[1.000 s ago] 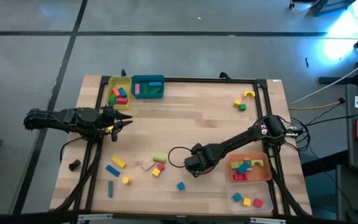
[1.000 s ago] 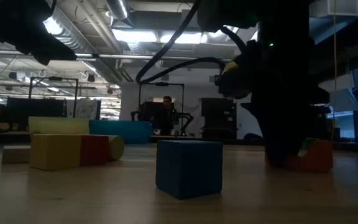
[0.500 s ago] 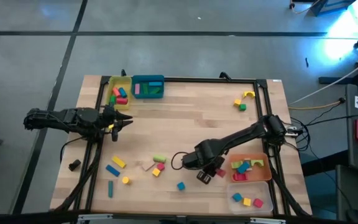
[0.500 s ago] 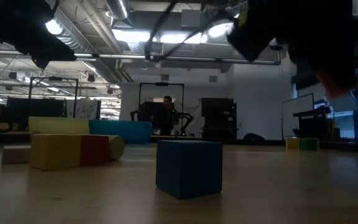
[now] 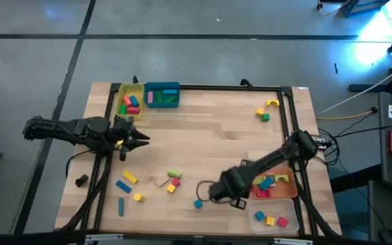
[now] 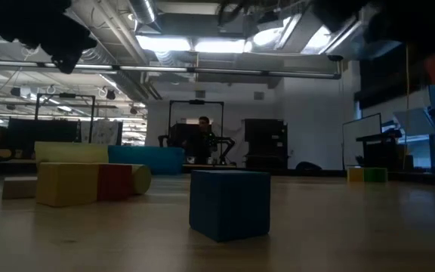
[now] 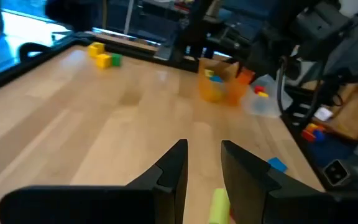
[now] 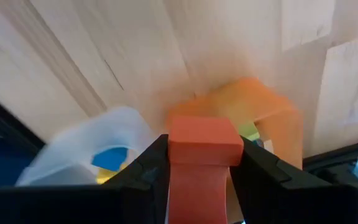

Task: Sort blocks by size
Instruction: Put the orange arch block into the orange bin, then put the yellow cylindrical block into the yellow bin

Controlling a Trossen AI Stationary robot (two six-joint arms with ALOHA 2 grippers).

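Note:
My right gripper [image 5: 239,201] is above the table's near right part, beside the orange tray [image 5: 286,192], and is shut on a red block [image 8: 204,144]. A blue cube [image 5: 198,203] stands on the table just left of it and shows close in the low view [image 6: 229,202]. Green, red, yellow and tan blocks [image 5: 172,180] lie in a cluster farther left. My left gripper [image 5: 143,139] hovers over the left side, open by a narrow gap and empty [image 7: 204,165]. My right gripper pinches the red block's two opposite sides [image 8: 174,155] between its two fingers. The block's end face stands out past the fingertips. The block is lifted clear of the table.
A clear tray [image 5: 288,211] with blocks sits at the near right corner. Yellow [image 5: 131,90] and teal [image 5: 162,87] trays with blocks sit at the far left. Blue and yellow blocks [image 5: 124,182] lie near left; a yellow arch and a green block [image 5: 267,109] far right.
My right gripper has lifted the red block off the table and carried it toward the near edge and the right, toward the trays, turning as it went. My left gripper has moved a little toward the table's right.

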